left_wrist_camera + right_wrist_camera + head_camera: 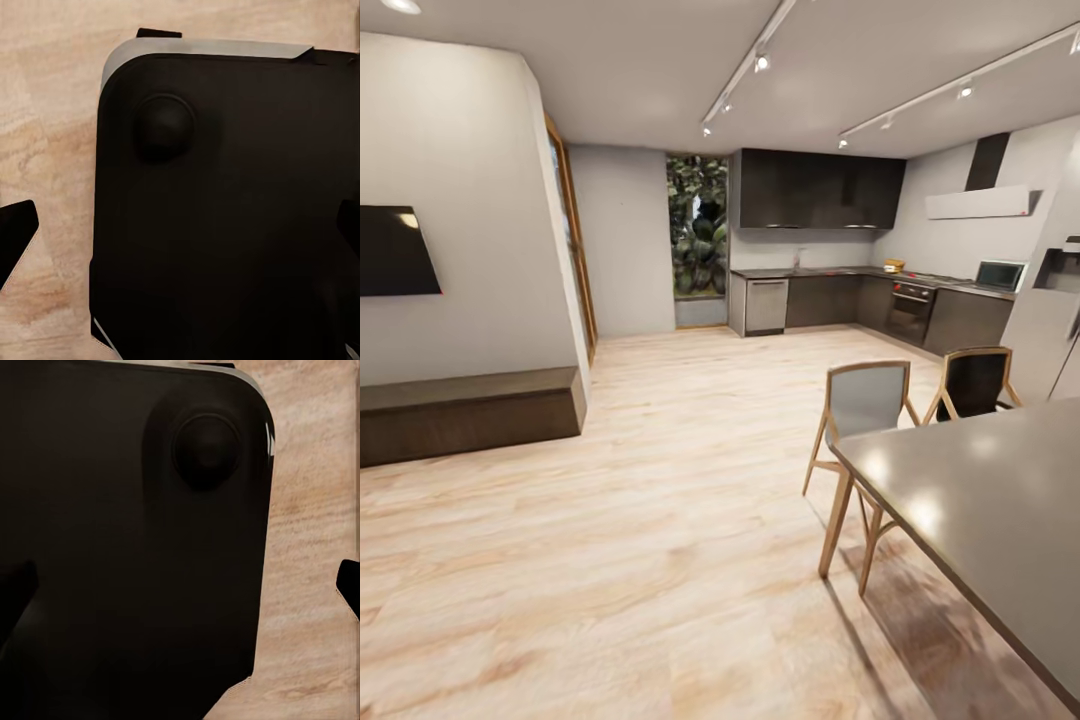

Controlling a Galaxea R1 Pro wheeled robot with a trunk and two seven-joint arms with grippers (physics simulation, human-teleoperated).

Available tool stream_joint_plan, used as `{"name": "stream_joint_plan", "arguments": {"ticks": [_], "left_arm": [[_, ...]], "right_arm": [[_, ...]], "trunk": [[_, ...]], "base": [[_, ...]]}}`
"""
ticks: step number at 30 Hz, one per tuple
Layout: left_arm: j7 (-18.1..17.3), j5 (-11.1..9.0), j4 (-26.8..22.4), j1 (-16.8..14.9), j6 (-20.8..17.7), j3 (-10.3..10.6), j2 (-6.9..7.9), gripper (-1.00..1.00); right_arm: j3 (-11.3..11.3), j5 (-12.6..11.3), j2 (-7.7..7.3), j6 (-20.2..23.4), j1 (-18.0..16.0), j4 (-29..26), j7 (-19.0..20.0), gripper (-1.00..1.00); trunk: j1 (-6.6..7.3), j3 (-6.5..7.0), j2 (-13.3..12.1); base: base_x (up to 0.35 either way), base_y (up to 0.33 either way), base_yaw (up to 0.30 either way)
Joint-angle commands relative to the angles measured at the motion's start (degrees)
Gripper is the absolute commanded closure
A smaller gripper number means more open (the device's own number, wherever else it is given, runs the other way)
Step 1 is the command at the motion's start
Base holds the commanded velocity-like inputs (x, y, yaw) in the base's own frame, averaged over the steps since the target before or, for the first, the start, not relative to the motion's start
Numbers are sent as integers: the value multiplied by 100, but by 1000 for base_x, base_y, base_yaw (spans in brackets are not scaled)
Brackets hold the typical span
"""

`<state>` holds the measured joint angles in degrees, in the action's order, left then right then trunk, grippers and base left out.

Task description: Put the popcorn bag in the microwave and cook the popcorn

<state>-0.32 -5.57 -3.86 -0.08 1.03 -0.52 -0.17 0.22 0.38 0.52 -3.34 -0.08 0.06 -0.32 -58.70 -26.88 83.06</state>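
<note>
Both my jaws are hard to read. Dark finger tips poke in at the edges of each wrist view, far apart from each other, so I think both are open and hold nothing.

From my head, I see a big room with a pale wood floor (660, 560). The kitchen is far away at the back. The countertop (830, 272) runs along the back wall and turns down the right side, on top of dark cabinets. The microwave (1000, 275) is a small pale box with a dark door, sitting on the right part of it. Something small and yellow (894, 265) sits on the countertop left of the microwave. It may be the popcorn bag, but it is too small to tell. Close to me on the right is a grey table (1000, 500) with two chairs (865, 420) beside it.

From my left wrist, I see my own black base (225, 225) over the wood floor.

From my right wrist, I see the same black base (127, 547) and floor.

I think I am on the first step, getting to the kitchen. Next I need to roll forward, past the table and chairs, up to the countertop.
</note>
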Motion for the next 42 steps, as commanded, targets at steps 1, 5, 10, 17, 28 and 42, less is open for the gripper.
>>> {"name": "stream_joint_plan", "arguments": {"ticks": [1,5,10,17,28,42], "left_arm": [[-3,-58,0,-1,11,-1,-1,-100],[-3,-58,0,-1,6,-1,-1,-100],[2,-73,0,-1,11,0,6,-100],[-3,-71,0,-1,11,-1,-1,-100],[-3,-67,0,-1,11,-1,-1,-100],[22,-76,0,-1,62,-17,0,-100]], "right_arm": [[2,5,-1,-17,-1,2,-3,-100],[5,-3,0,-17,-1,3,-3,-100],[4,4,1,-17,-1,2,-3,-100],[11,-2,1,-17,-1,3,-3,-100],[8,-1,1,-17,-1,3,-3,-100],[4,3,0,-17,-1,3,-3,-100]], "trunk": [[-3,-5,2],[-3,-5,2],[-3,-5,2],[-3,-5,2],[-3,-5,2],[-3,-5,2]], "base": [[323,0,0],[323,0,0],[323,0,0],[323,0,0],[323,0,0],[323,0,0]]}}
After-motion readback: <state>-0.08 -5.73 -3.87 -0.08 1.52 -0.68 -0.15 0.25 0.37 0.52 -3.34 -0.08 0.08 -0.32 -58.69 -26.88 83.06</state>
